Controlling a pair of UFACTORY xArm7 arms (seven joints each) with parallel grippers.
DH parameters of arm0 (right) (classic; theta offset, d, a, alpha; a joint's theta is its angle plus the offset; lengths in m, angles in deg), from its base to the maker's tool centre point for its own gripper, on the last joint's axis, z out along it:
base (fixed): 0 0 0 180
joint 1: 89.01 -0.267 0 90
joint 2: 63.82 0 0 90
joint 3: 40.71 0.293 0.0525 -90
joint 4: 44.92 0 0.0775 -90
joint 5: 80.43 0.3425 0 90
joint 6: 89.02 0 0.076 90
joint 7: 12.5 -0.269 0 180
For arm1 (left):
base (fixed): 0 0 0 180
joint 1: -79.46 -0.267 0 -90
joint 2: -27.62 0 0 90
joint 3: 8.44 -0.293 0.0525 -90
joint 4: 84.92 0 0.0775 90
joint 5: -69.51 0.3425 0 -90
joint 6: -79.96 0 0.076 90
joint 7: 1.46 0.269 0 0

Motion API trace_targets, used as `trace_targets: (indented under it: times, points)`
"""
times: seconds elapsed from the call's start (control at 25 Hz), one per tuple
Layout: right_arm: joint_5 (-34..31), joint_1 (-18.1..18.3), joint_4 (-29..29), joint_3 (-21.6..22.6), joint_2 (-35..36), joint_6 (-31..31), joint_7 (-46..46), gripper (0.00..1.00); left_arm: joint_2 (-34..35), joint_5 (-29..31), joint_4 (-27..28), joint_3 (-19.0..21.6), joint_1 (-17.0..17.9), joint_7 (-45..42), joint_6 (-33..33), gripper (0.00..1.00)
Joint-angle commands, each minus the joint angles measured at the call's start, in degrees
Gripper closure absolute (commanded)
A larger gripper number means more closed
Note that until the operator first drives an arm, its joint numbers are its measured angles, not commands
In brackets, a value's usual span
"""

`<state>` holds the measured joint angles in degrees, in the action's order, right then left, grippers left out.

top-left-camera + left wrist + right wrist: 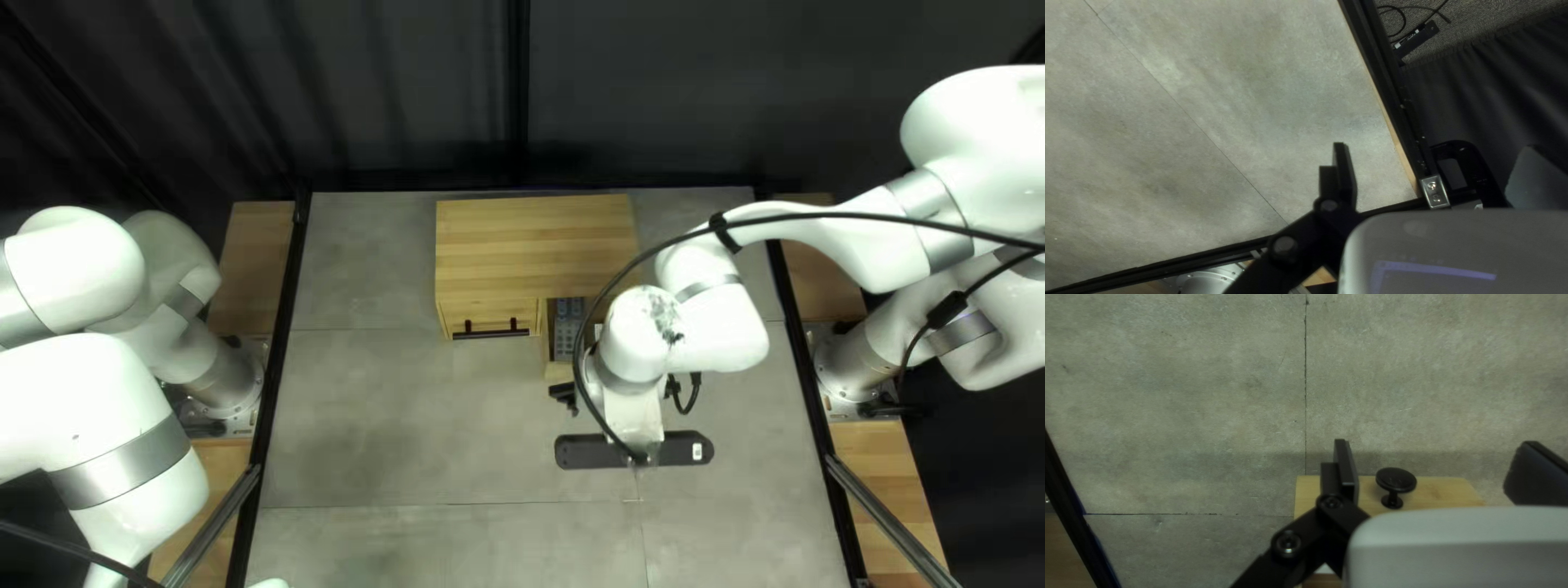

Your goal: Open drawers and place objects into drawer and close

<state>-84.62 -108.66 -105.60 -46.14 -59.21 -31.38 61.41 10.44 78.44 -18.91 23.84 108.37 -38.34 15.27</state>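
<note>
The wooden cabinet (533,245) stands near the table's far edge in the top left view. Its left drawer (484,314), with a black bar handle (491,331), is shut. The right drawer (558,371) is pulled out, holding a dark grey object with a grid of spots (568,327). My right gripper (564,394) is at that drawer's front, mostly hidden under its wrist. In the right wrist view a round black knob (1396,480) lies between the spread fingers of my right gripper (1436,460), nearer one finger. My left gripper (1436,163) stands open over bare tabletop.
My right forearm and a looping black cable (871,218) pass over the drawer's right side. A black rounded bar (582,451) shows beneath the right wrist. Black rails (272,381) edge the table; the left wrist view has a table corner with a metal bracket (1434,191).
</note>
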Motion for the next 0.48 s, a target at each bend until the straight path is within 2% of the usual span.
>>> trace_targets:
  times: [0.04,0.48]
  points:
    - [-1.18,-0.37,-0.27,0.18,0.9,-0.32,-0.72,0.0,0.0,0.0,0.0,0.0,0.0,0.0,0.0,0.0]
    - [-3.79,-1.53,-2.2,0.57,4.38,-1.37,-4.0,0.0,0.0,0.0,0.0,0.0,0.0,0.0,0.0,0.0]
